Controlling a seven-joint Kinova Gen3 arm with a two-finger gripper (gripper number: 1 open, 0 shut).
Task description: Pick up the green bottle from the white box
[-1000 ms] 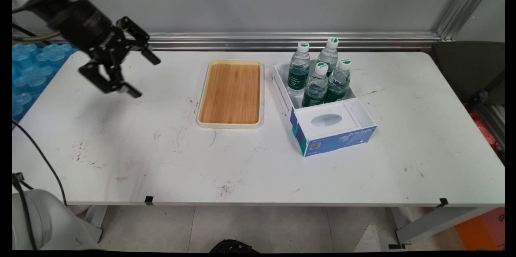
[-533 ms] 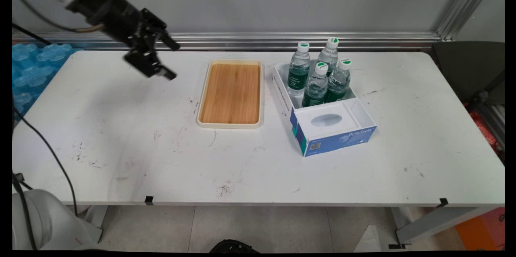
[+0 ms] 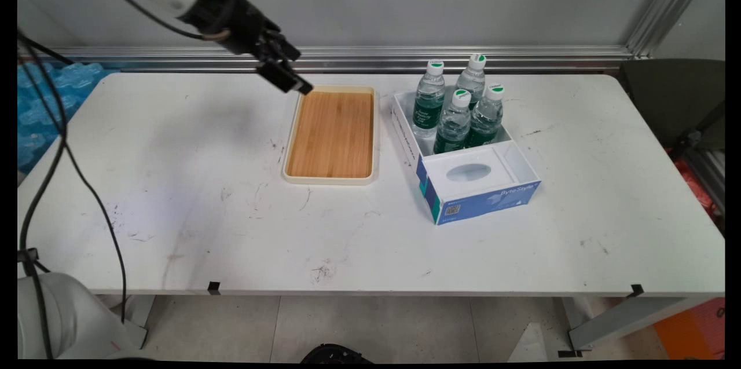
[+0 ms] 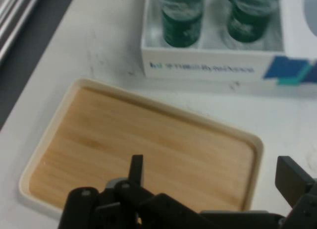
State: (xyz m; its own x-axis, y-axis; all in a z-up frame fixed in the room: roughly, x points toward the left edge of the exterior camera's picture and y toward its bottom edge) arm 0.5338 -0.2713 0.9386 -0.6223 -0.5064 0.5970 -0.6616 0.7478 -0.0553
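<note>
so the gripper (image 3: pixel 294 71) is hanging spread wide and empty, wooden tray (image 3: pixel 331 134) sitting right beneath it, and the box (image 3: pixel 483 195) of water bottles (image 3: pixel 454 120) standing just beyond that tray.

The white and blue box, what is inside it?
Four water bottles with green labels stand upright in the far part of the box. A white insert covers the near part; what lies beneath it is hidden.
</note>
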